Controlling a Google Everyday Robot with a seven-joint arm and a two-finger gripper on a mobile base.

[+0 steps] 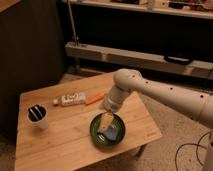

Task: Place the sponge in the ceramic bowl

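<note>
**A:** Where is the sponge?

**B:** The yellow sponge (105, 121) lies in the green ceramic bowl (95, 136), lower centre of the frame, on a wooden table (60, 140).

**A:** And the gripper?

**B:** The gripper (109, 110) ends a white arm (165, 95) reaching in from the right, just above the sponge. Clenched or released, I cannot tell.

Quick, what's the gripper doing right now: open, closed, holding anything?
Gripper: right above the ceramic bowl, where the sponge lies; open or closed cannot be told.
</note>
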